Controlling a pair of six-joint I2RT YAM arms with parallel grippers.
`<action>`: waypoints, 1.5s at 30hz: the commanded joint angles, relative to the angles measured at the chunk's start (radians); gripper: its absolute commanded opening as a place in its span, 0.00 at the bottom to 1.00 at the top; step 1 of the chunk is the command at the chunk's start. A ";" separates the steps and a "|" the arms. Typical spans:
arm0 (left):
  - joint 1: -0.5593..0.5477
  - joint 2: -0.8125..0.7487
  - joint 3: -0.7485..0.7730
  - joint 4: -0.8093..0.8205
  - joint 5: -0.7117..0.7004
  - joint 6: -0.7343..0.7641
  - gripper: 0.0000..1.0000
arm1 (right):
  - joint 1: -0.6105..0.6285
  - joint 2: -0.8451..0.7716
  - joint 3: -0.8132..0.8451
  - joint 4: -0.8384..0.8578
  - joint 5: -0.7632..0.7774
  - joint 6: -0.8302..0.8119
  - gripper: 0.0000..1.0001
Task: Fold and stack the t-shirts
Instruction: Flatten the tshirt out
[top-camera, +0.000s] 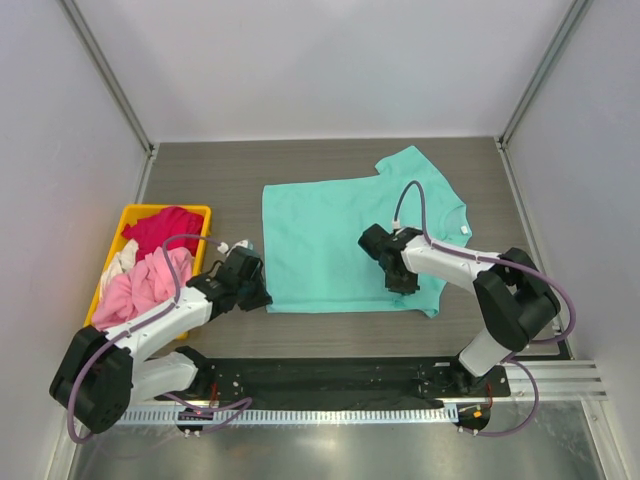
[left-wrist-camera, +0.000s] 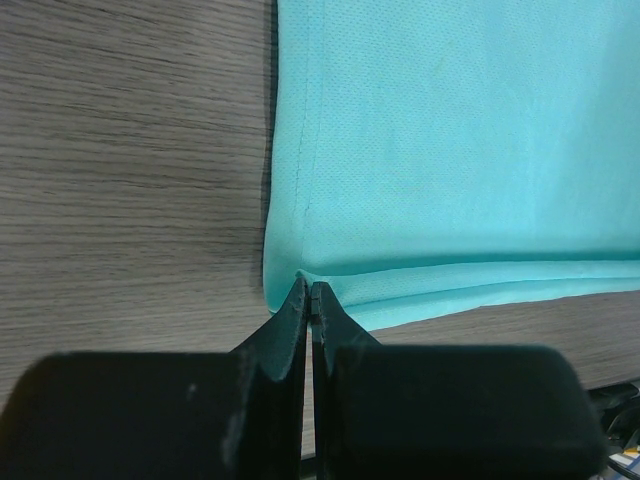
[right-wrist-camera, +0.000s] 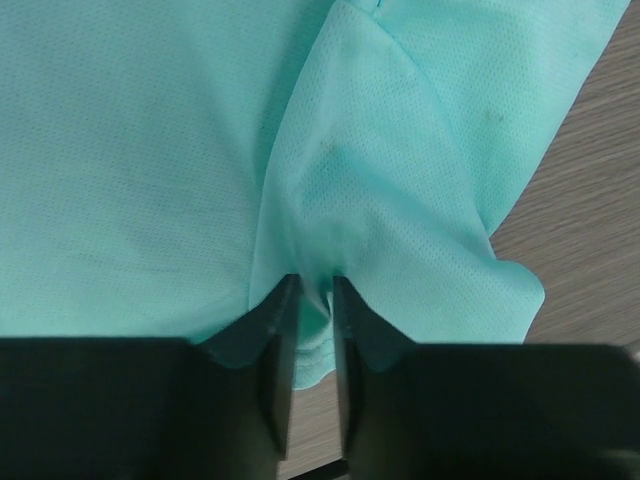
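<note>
At the near edge of the worktop (top-camera: 215, 170), the left gripper (left-wrist-camera: 308, 292) sits with its jaws pressed fully together, their tips right against the near-left corner of the teal t-shirt (top-camera: 320, 235). The left wrist view does not show whether any cloth is caught between them. To its right, along the same near hem, the right gripper (right-wrist-camera: 316, 285) has its jaws drawn narrow on a pinch of the teal cloth. A ridge of fabric rises tent-like from between the fingers (right-wrist-camera: 285, 330), and a loose flap of the shirt hangs off to the right over bare wood. From these two grippers the t-shirt spreads away flat across the middle of the worktop. Its left part forms a neat rectangle with a straight stitched side edge, while a short sleeve and the collar lie at its far right. Left of the left gripper, well apart from the teal shirt, stands a yellow bin (top-camera: 165, 208). It holds a light pink t-shirt (top-camera: 145, 285) heaped nearest, a whitish t-shirt (top-camera: 120, 262) against the left wall, and a magenta-red t-shirt (top-camera: 165, 228) at the far end.
</note>
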 joint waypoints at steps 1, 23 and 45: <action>-0.007 0.004 -0.002 0.015 -0.024 -0.009 0.00 | 0.005 -0.020 -0.014 0.021 0.032 0.035 0.20; -0.007 -0.147 0.889 -0.518 -0.340 0.126 0.00 | -0.415 -0.499 0.644 -0.451 0.257 -0.177 0.01; 0.228 0.632 1.822 -0.326 -0.223 0.266 0.00 | -0.558 0.226 1.643 0.044 0.049 -0.462 0.01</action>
